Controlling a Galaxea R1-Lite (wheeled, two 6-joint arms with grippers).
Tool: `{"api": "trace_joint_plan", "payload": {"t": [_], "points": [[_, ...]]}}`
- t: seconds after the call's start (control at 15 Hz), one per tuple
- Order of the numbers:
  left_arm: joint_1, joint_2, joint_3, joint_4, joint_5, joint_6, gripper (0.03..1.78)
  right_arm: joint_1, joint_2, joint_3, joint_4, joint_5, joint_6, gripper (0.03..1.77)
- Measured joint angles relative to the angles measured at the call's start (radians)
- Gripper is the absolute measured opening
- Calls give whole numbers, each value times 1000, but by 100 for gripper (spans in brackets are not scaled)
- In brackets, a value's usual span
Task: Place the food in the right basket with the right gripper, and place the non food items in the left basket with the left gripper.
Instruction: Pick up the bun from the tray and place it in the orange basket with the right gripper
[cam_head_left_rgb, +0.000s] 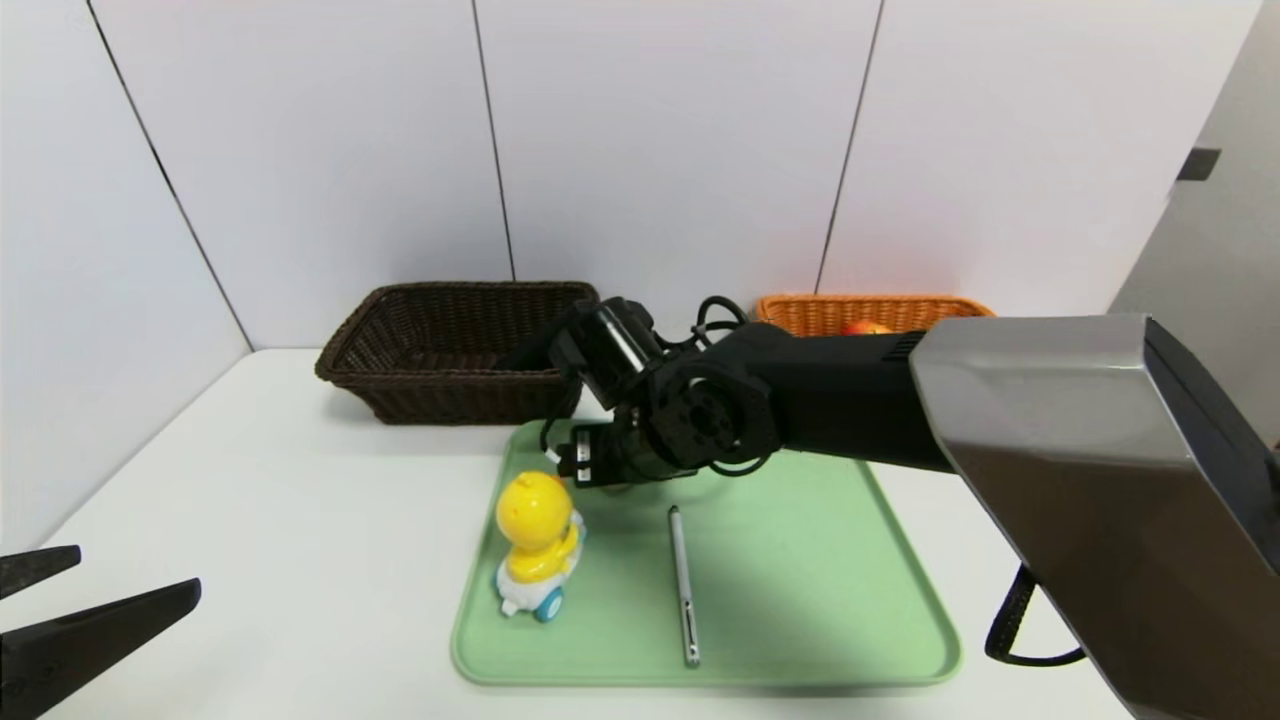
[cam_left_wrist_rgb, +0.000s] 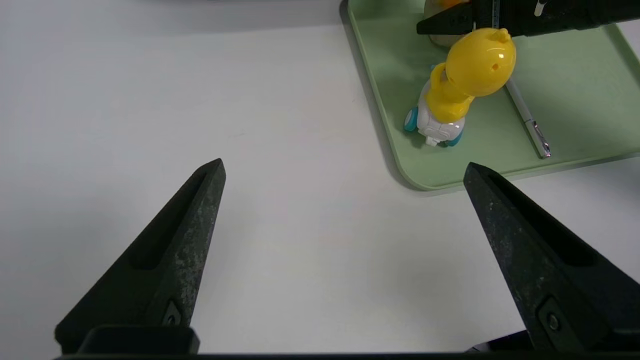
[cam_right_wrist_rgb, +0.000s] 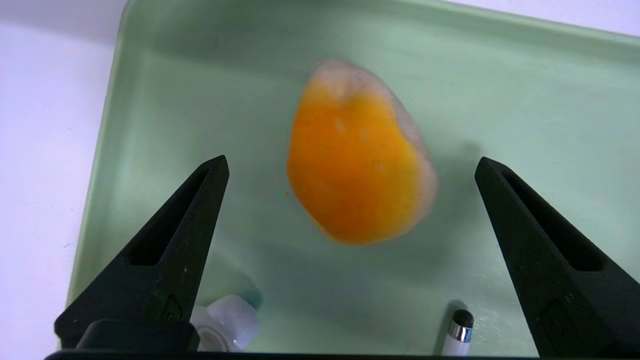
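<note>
On the green tray (cam_head_left_rgb: 800, 600) lie a yellow duck toy (cam_head_left_rgb: 538, 545) on a white wheeled base and a slim white-silver pen (cam_head_left_rgb: 684, 590). My right gripper (cam_right_wrist_rgb: 351, 162) hangs open just above the tray's far left part. A white food piece with an orange top (cam_right_wrist_rgb: 355, 160) lies below and between its fingers, untouched. The red apple (cam_head_left_rgb: 866, 327) peeks out of the orange-tan right basket (cam_head_left_rgb: 880, 312). The dark brown left basket (cam_head_left_rgb: 450, 350) stands behind the tray. My left gripper (cam_head_left_rgb: 140, 568) rests open over bare table at the near left, holding nothing.
The white table (cam_head_left_rgb: 300, 520) ends at a white panelled wall just behind the baskets. My right arm reaches across the tray's far side from the right. The duck stands right beside the right gripper's fingers.
</note>
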Motion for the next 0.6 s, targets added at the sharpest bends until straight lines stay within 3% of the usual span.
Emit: {"api": "trace_joint_plan", "payload": {"t": [0.27,0.6], "points": [[0,1,0,-1,0,0,169,-3,16,0,-18,-13,-18,170],[0,1,0,-1,0,0,169,-4,26,0,-23,-13,-40,96]]}}
